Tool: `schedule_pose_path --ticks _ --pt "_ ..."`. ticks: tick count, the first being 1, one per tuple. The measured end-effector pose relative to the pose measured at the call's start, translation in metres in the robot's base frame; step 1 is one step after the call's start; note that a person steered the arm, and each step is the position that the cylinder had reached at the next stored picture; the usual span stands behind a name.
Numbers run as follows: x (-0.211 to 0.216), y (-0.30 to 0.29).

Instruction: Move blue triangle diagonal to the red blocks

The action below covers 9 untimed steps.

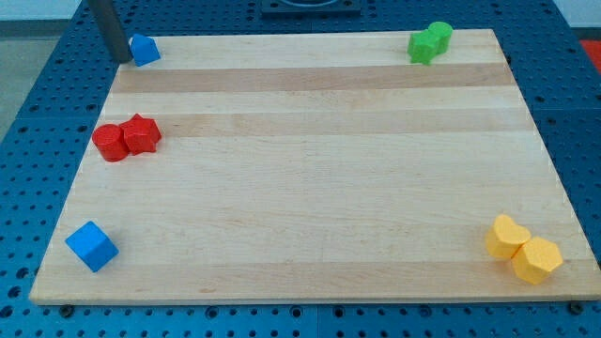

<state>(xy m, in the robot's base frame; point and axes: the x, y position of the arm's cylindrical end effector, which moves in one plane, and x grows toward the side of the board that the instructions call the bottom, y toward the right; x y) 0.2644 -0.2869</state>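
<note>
Up at the board's far-left corner the rod's bare tip (121, 58), holding nothing, sits just beside the blue triangle (144, 49) on its left-edge side, so the block lies toward the right edge from it, with the two touching red blocks (127, 139) nearer along the left edge.

Rod (109, 28) cropped at view's top

My tip (120, 58) (seemingly touching) beside blue triangle (144, 49)

blue triangle (143, 49) at board's top-left corner; two touching red blocks (127, 138) below it.
</note>
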Motion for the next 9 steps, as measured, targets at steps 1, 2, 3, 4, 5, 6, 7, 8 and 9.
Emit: schedule_pose_path --ticks 1,2,3,4,5,6,7,8,9 --pt "0.008 0.029" --pt "0.003 -0.018" --pt "-0.006 -0.018" --pt "-0.055 -0.015" --pt "-0.051 0.004" --pt "-0.033 0.042" --pt "-0.02 0.091" --pt "0.003 0.106" --pt "0.034 0.116"
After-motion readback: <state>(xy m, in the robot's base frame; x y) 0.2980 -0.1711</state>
